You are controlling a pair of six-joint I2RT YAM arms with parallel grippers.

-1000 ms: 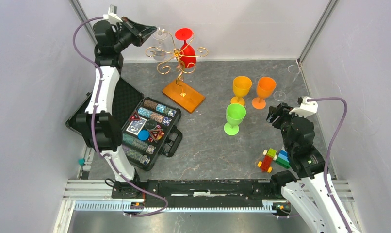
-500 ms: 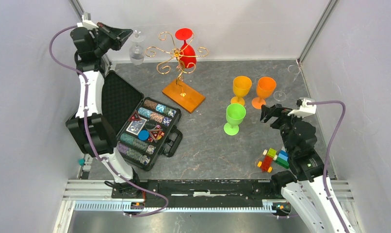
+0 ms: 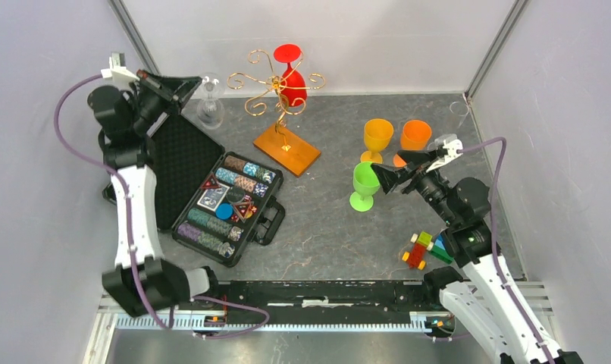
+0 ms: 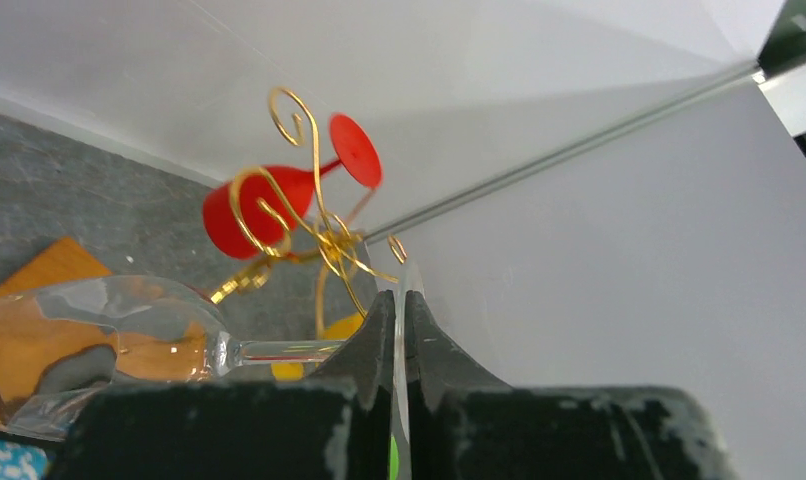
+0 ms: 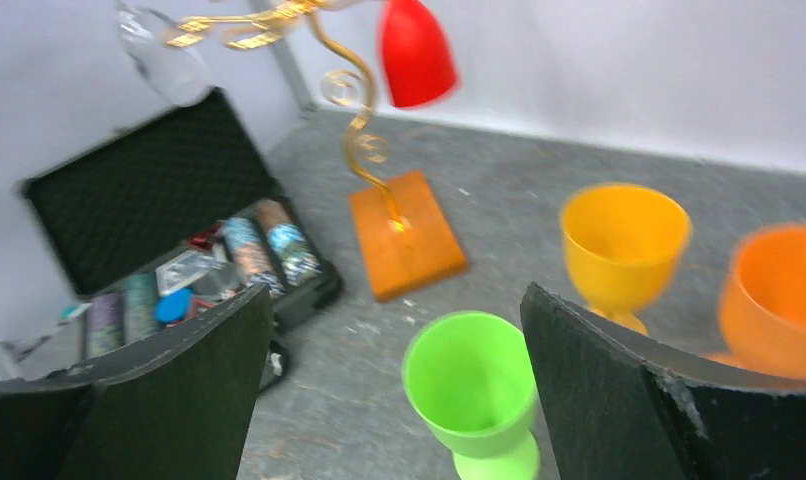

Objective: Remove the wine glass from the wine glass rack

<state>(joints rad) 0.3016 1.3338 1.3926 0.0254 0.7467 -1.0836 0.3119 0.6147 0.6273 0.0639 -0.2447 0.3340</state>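
The left pincer [image 3: 187,83] is gripping the wine glass [image 3: 209,108] by its foot, off the rack [image 3: 275,82], above the bench's [image 3: 325,227] far-left corner. The right pincer [image 3: 397,168] is standing open. Such an edge grip is likely inviting slippage.

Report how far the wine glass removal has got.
Done: the clear wine glass is off the wine glass rack, apart from its arms. In hand: the left gripper is shut on it at the foot end. Left: setting it down; a red glass hangs on the rack.
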